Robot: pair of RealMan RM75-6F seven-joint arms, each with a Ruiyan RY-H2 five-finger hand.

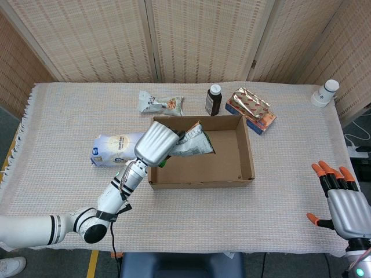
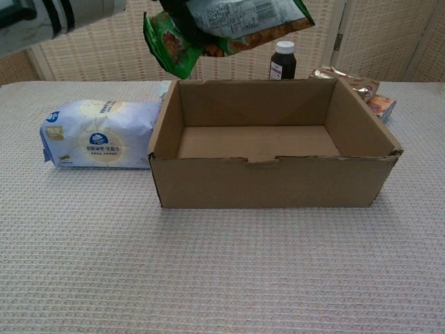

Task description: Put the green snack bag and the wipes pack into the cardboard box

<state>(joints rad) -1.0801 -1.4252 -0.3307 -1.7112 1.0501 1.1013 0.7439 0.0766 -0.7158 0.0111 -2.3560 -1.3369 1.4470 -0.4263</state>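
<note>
While the left robot hand (image 1: 157,143) grips the snack bag (image 1: 193,141) above the box (image 1: 246,152), we lower before releasing, clear of the near wall. The wipes pack (image 1: 116,148) lies beside it; the right robot hand (image 1: 346,204) hangs spread, empty.

A staged lab tabletop: woven cloth (image 1: 69,110) on the table, folding rattan screens (image 1: 203,35) behind.

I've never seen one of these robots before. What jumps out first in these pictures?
Most striking is the left hand holding a green snack bag in the air above the open cardboard box at the middle of the table. Just left of the box lies a pale blue wipes pack, and the right hand hovers open with orange fingertips at the near right.
</note>
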